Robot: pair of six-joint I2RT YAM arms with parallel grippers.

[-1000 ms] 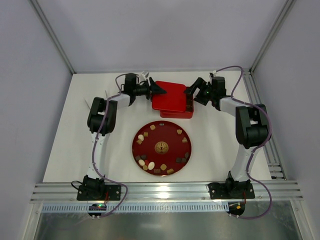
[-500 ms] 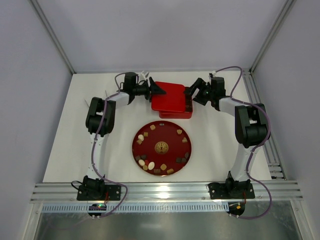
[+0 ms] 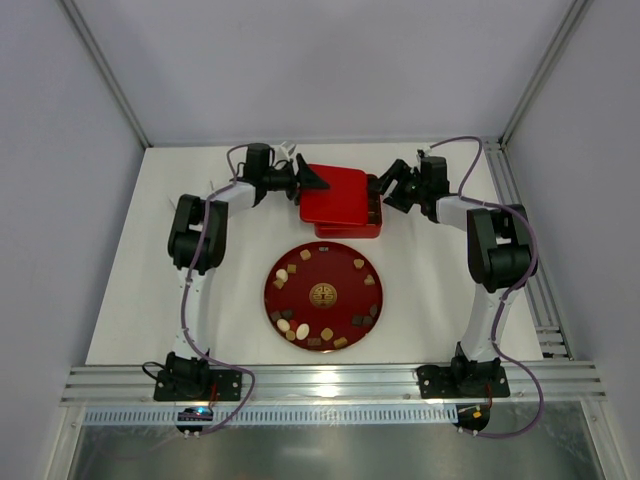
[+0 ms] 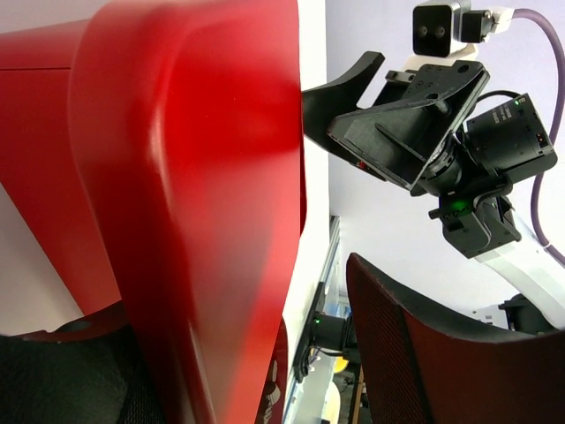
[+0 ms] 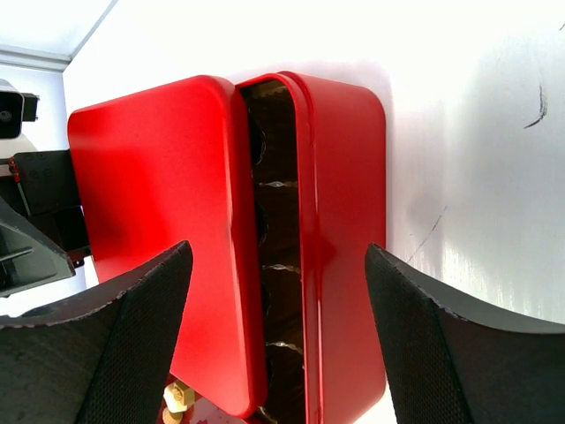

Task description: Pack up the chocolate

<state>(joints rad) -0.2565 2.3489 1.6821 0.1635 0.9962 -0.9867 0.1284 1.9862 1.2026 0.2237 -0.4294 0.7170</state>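
Both elbows sit a little more to the left than one second ago. The red box (image 3: 350, 228) with its lid (image 3: 335, 195) also seems shifted slightly left on the white table (image 3: 430, 290).

On my screen the left gripper (image 3: 314, 181) is at the left edge of the lid. It is released: in the left wrist view one finger stands clear of the lid with a gap between them.

The right gripper (image 3: 383, 190) is at the right side of the box. It is also released, with its fingers spread wide and grasping nothing.

The lid is offset to the left, so a narrow strip of dark compartments (image 5: 274, 265) shows along the right side. I cannot tell what lies in them.

The chocolate pieces (image 3: 301, 330) lie in a ring on the round red plate (image 3: 345, 290), around its gold emblem (image 3: 323, 294). The plate is on the near side of the box, and the pieces are in the same places as before.
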